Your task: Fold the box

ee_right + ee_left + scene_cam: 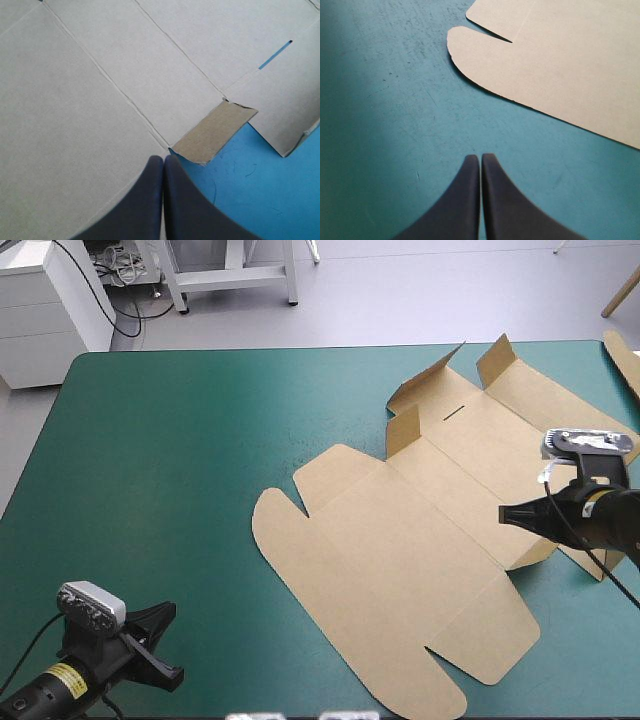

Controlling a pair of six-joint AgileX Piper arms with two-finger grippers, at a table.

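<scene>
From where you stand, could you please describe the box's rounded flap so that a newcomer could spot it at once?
On the teal-green table, the brown box lies mostly flat, right of centre. Its rounded flap is the end pointing toward the shut left pincer. This flap has a long straight edge with rounded ends; its neighbours are shorter.

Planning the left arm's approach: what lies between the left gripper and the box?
Nothing: bare teal-green cover from the left gripper to the box, shown in left wrist and high views.
</scene>
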